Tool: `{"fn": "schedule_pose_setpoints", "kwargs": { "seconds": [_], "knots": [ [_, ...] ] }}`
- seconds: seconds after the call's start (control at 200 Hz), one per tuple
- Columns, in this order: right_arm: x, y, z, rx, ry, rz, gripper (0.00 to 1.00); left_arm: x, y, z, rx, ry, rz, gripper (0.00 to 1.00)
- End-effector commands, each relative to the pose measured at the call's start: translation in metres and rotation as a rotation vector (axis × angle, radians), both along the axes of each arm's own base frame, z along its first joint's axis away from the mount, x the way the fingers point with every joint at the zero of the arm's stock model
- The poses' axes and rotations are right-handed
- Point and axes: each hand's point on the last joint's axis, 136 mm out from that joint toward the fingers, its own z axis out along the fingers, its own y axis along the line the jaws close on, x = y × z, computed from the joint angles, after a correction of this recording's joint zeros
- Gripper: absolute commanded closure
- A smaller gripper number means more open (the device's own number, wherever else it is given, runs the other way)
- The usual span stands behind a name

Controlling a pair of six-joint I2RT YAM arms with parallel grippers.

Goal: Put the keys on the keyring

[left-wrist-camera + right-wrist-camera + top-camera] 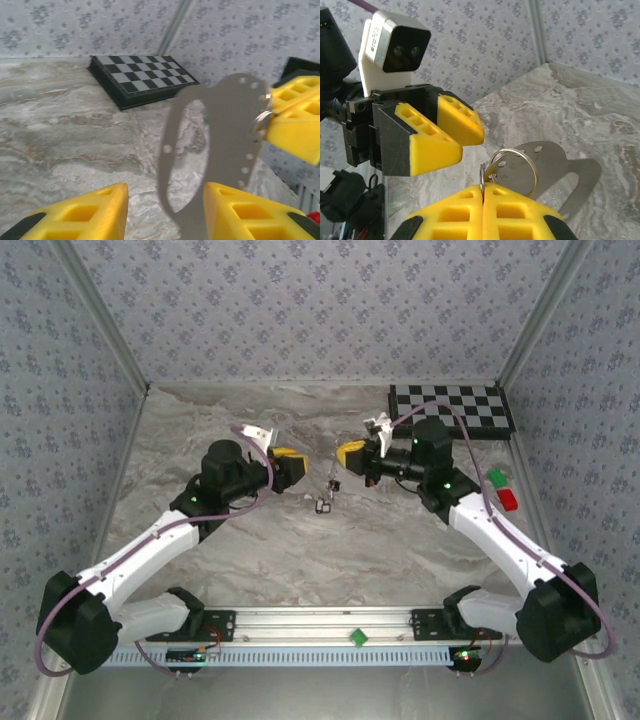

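Keyring point(512, 150) is up in the air, pinched at its lower edge by the right gripper point(483, 196), whose fingers are pressed together on the wire. A flat metal tag point(555, 167) with a slot and punched holes hangs from it. I read that hold as presenting the ring toward the left gripper point(469, 142), which faces it from just beside, fingers apart and holding nothing. From the left wrist the tag lines up with the gap between those fingers, close to one of them; I can't tell if it touches. My guess is that the left is there to steady the tag or work the coil. The keys point(325, 503) are on the bunch the right gripper holds: tiny dark bits in the air below it, near each other. There is plenty of bare table below them, so a straight drop down looks open. The chessboard point(450, 408) in the far right corner and the red and green blocks point(503, 490) by the right arm are well apart from the work spot, and so are the walls. The tight spot is between the grippers, where the yellow tips nearly meet.
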Motion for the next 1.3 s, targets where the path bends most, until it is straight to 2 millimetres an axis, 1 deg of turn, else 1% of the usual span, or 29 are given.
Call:
{"fn": "schedule_pose_setpoints", "kwargs": {
  "seconds": [0.0,0.115,0.205,0.395,0.51,0.71,0.855,0.955,1.024,1.189,1.294],
  "knots": [
    [-0.008,0.011,0.014,-0.003,-0.054,0.081,1.0,-0.009,-0.008,0.041,-0.098,-0.099,-0.108,0.58],
    [-0.007,0.015,0.016,-0.001,-0.055,0.102,1.0,-0.014,-0.011,0.052,-0.167,-0.113,-0.169,0.58],
    [-0.007,0.017,0.017,0.009,-0.053,0.113,1.0,-0.017,-0.015,0.054,-0.187,-0.115,-0.206,0.57],
    [-0.011,0.021,0.02,0.033,-0.042,0.15,1.0,-0.016,-0.025,0.049,-0.206,-0.078,-0.262,0.54],
    [-0.013,0.022,0.02,0.04,-0.042,0.166,1.0,-0.017,-0.033,0.049,-0.228,-0.056,-0.31,0.54],
    [-0.016,0.023,0.02,0.043,-0.041,0.179,1.0,-0.015,-0.035,0.046,-0.234,-0.042,-0.323,0.54],
    [-0.014,0.022,0.018,0.04,-0.035,0.173,1.0,-0.023,-0.036,0.053,-0.257,-0.064,-0.362,0.57],
    [-0.012,0.021,0.016,0.038,-0.031,0.166,1.0,-0.027,-0.035,0.055,-0.257,-0.074,-0.373,0.63],
    [-0.011,0.02,0.015,0.038,-0.03,0.163,1.0,-0.03,-0.036,0.056,-0.26,-0.077,-0.39,0.63],
    [-0.01,0.02,0.015,0.04,-0.028,0.159,1.0,-0.034,-0.037,0.055,-0.259,-0.077,-0.413,0.7],
    [-0.009,0.02,0.015,0.039,-0.025,0.155,1.0,-0.035,-0.037,0.054,-0.259,-0.074,-0.423,0.72]
  ]
}}
